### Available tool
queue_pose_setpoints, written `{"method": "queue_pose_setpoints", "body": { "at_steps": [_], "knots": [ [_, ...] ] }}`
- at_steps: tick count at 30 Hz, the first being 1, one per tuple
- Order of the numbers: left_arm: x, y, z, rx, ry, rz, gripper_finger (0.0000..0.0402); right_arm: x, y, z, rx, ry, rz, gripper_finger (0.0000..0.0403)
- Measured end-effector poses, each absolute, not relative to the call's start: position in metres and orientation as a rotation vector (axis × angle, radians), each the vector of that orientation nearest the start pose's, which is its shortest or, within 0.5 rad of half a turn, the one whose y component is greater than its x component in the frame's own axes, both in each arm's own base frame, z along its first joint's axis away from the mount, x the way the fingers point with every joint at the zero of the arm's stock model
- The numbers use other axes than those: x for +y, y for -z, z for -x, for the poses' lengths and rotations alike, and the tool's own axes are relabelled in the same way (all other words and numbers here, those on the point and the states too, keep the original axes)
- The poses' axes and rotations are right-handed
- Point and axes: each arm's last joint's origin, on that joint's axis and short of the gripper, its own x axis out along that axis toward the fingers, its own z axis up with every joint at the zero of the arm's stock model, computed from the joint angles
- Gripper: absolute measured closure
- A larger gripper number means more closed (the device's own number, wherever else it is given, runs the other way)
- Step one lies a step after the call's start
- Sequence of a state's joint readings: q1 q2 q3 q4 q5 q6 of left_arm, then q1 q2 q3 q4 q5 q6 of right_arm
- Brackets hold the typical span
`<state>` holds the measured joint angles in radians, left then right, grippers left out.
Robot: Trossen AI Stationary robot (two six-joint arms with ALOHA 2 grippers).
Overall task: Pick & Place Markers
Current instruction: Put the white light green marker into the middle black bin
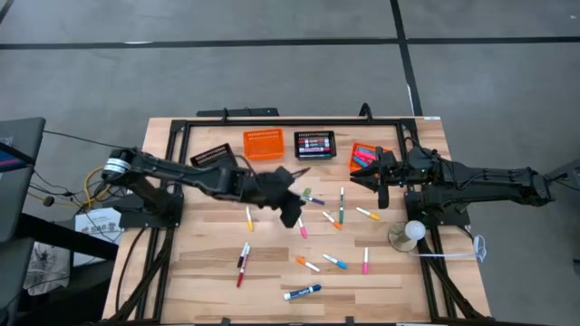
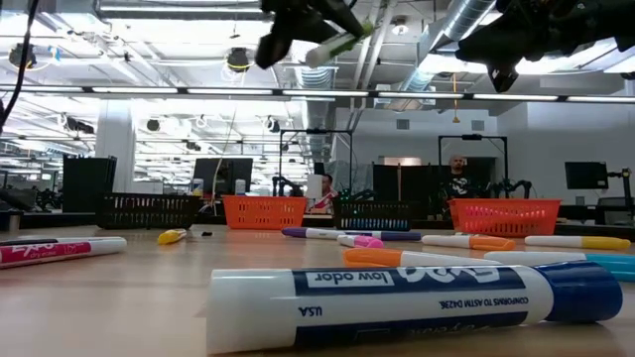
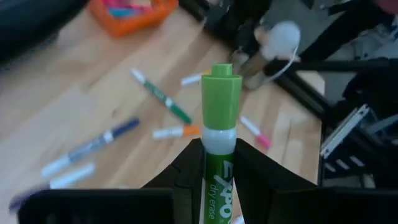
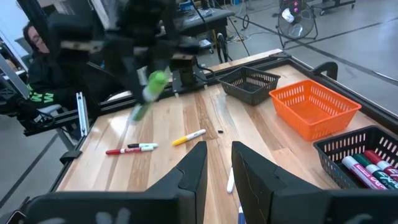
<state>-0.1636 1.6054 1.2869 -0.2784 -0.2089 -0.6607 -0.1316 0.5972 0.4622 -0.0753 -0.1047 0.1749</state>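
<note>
My left gripper (image 1: 292, 201) hangs over the middle of the table, shut on a green marker (image 3: 221, 106), which is well above the wood in the low view (image 2: 339, 44). Several more markers (image 1: 333, 220) lie flat and scattered on the tabletop, among them a thick blue-capped one (image 2: 397, 297) near the front edge. My right gripper (image 1: 355, 177) waits at the table's right, beside the orange basket of markers (image 1: 367, 156). Its fingers (image 4: 193, 174) are nearly together with nothing between them. My left gripper pinches the green marker's green labelled barrel a little behind the cap (image 3: 217, 158) between its two fingers. The fingers come from the table's left, slanting down, and lie across the marker. The cap end (image 3: 221, 81) sticks out above the fingers. The marker is lifted clear of the table.
Along the far edge stand an empty black mesh basket (image 1: 213, 156), an empty orange basket (image 1: 263, 143) and a black basket holding markers (image 1: 314, 145). A white round object on a stand (image 1: 412, 231) sits at the right. People sit behind the table (image 2: 322, 188).
</note>
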Motion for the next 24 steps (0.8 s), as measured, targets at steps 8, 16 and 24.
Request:
{"method": "queue_pose_setpoints", "body": {
  "at_steps": [8,16,24],
  "knots": [
    [-0.004,-0.303,-0.367,0.442,-0.187,0.495,0.0335,-0.016,-0.258,-0.146,0.206,0.045,-0.199,0.0339],
    [0.031,-0.314,-0.372,0.323,-0.150,0.456,0.0335,-0.016,-0.258,-0.146,0.206,0.045,-0.199,0.0339],
    [0.058,-0.322,-0.371,0.219,-0.201,0.459,0.0335,-0.019,-0.261,-0.156,0.153,0.052,-0.224,0.0339]
  ]
}}
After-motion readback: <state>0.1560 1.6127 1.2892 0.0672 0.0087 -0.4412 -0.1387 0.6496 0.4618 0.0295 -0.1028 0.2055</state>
